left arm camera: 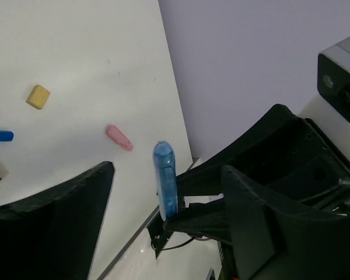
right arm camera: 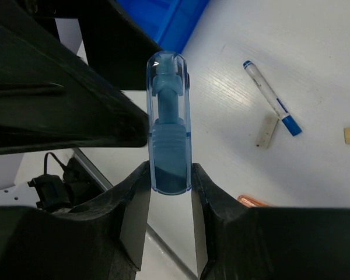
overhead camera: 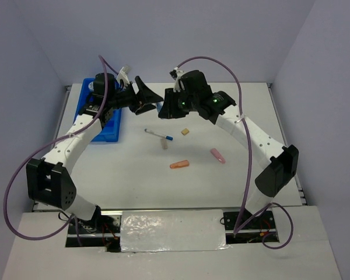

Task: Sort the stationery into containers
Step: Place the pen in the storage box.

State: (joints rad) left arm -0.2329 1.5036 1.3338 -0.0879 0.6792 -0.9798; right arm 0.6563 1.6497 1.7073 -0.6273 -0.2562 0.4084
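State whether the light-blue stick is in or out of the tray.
Out: the right gripper clamps the stick, away from the tray.

No text, label, brand, number or sign can be read on anything in these views

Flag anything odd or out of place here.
Nothing spilled or damaged. One oddity: the light-blue stick juts up in mid-air, pinched at its base by the right end effector, with the open left end effector close by. The pen, erasers, orange stick and pink stick lie loose outside the blue tray.
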